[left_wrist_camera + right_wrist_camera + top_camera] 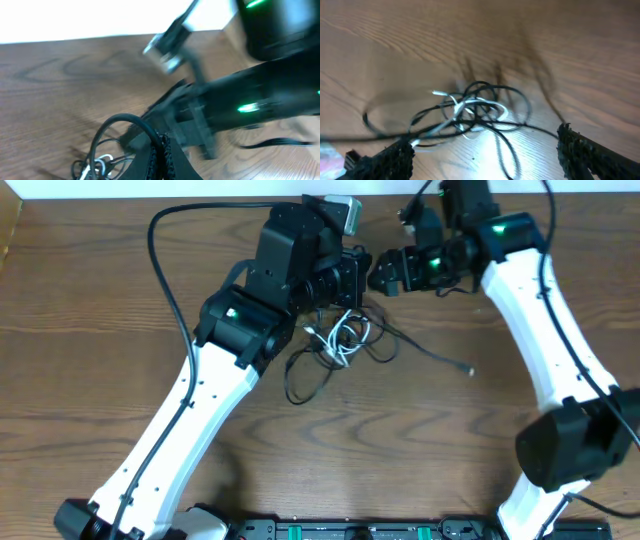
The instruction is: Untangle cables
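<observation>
Your cables [338,340] hang above the table [430,440]: thin black cords looped round one short glossy white one, a knotted clump over brown wood grain. Your right gripper [485,141] faces the clump, ribbed black fingers [390,157] spread wide. Your left gripper [161,152] is pinched tight. A black loop arcs to its tips, grip unclear.

Dark wood-grain table [90,380], white wall [75,15] behind
</observation>
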